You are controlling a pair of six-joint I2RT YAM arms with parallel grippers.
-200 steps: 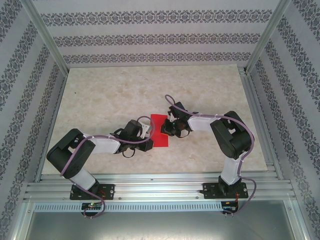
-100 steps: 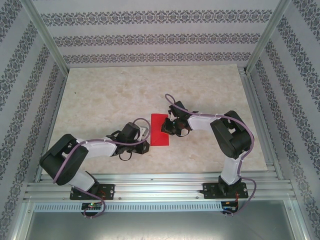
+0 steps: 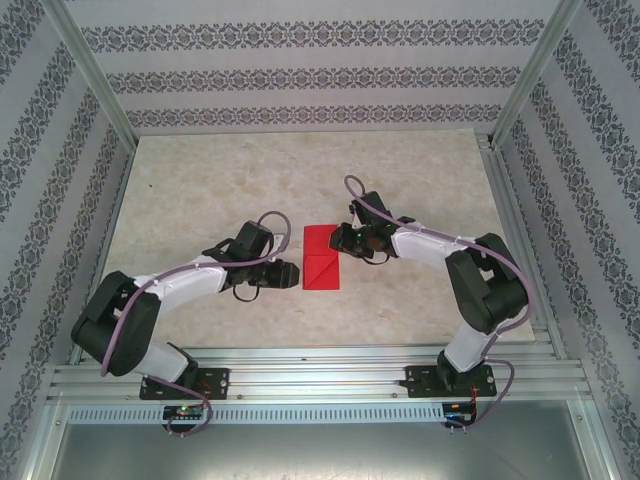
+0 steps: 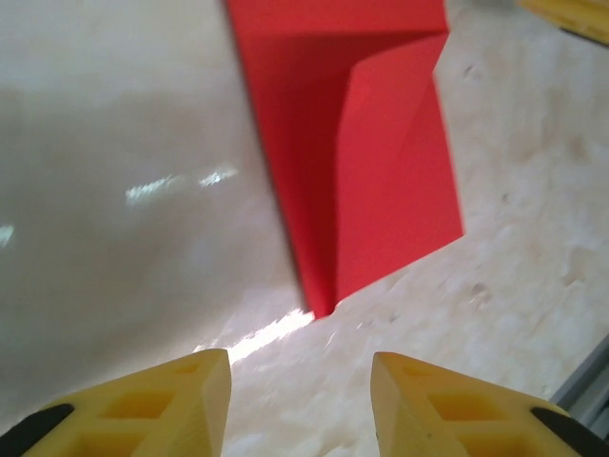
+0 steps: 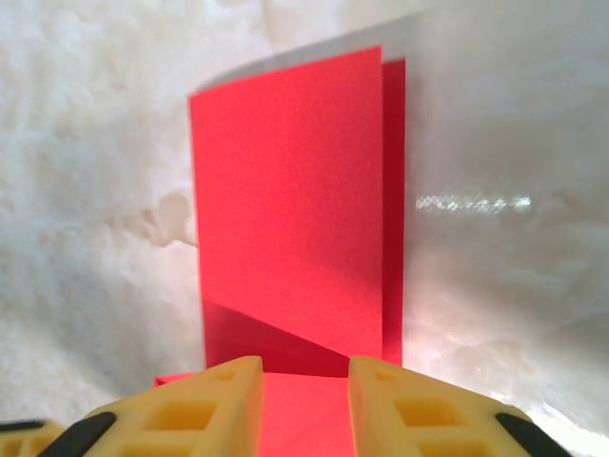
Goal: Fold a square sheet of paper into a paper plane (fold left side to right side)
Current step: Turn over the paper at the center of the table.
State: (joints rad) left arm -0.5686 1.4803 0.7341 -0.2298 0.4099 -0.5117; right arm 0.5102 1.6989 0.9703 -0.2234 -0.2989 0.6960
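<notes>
The big pale stone-look table (image 3: pixel 200 200) gives a hard, flat place to press paper on. Two black and white robot arms reach in from both sides, the left arm (image 3: pixel 180 290) and the right arm (image 3: pixel 440 245), so each can work on one edge.

The thin bright red square sheet of paper (image 3: pixel 321 257) lies in the middle of the table, between them. It is folded over into a tall shape, and its top layer lifts up a little.

The left gripper (image 4: pixel 300 367) waits just beside the paper and does not touch it. Its yellow fingers (image 4: pixel 200 381) stand apart with nothing between them. The right gripper (image 5: pixel 304 371) hangs over the paper's edge, fingers apart too, pinching nothing. I think both are open so the fold can rest by itself.
</notes>
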